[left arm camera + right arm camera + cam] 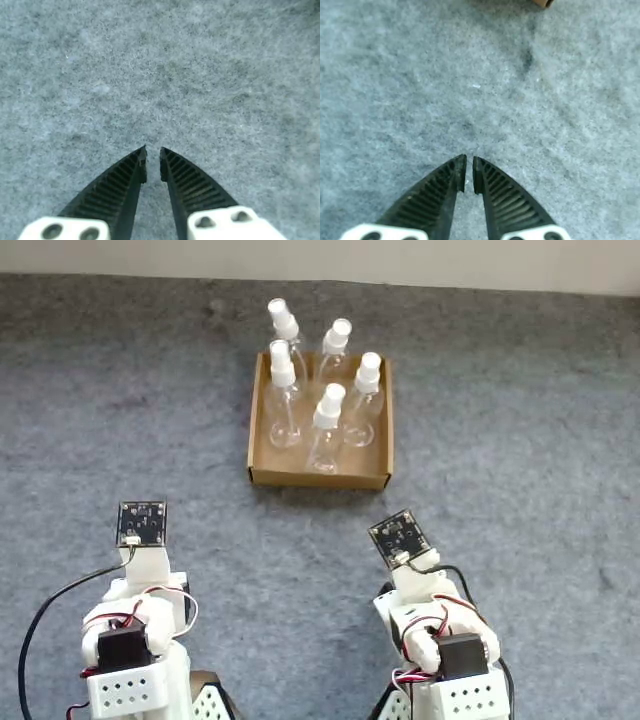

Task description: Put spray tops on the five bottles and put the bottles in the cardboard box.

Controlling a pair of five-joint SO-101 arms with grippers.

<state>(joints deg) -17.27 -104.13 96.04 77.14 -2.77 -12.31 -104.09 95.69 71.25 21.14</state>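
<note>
Seemingly done: five capped bottles (327, 430) stand in the cardboard box (320, 478) at twelve o'clock. Left gripper (153, 164) and right gripper (469, 174) fingers are nearly closed and empty, best parked clear.

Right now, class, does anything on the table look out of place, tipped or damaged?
Nothing stands out. All five bottles stand upright inside the cardboard box, each with its spray top on; none is tipped or spilled.

No print, label, number or sign can be read anywhere, neither on the box (318, 478) nor on the bottles (285, 412) in the upper middle of the frame.
</note>
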